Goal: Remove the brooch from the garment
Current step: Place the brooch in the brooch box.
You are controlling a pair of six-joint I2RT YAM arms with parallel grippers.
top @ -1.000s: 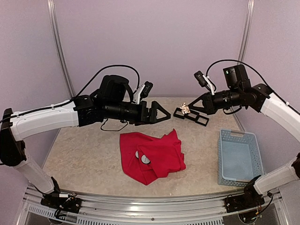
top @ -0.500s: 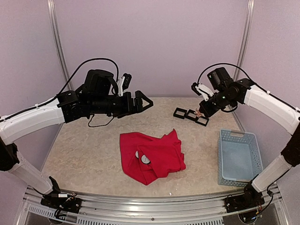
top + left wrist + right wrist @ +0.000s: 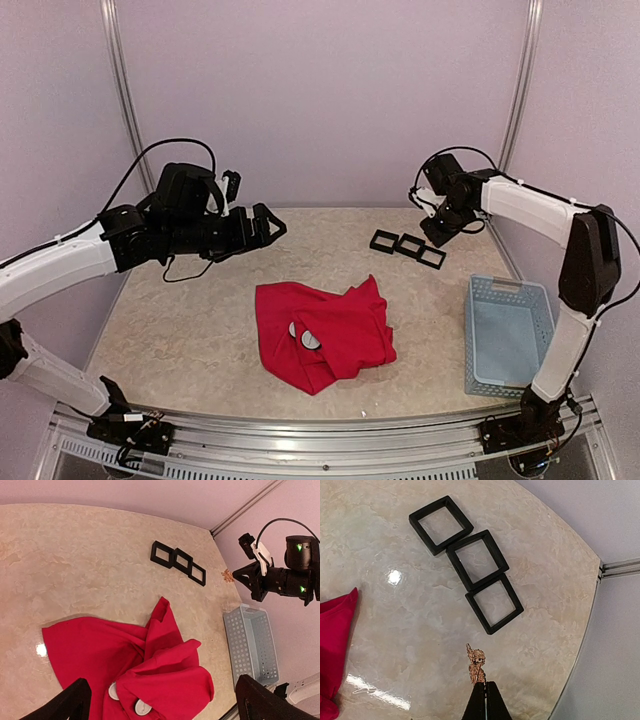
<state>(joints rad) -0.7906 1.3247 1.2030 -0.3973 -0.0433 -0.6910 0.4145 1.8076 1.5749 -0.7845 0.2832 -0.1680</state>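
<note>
Your right gripper pinches gold brooch above glossy beige marble-look tabletop, black frames ahead; left gripper gaping over red garment; lilac walls around.

Soft, bright, even light fills all three views, leaving only faint shadows round the garment. The glossy table throws small white glare spots in both wrist views. The top view bows the upright frame posts at its left and right edges. Focus is sharp throughout.
</note>
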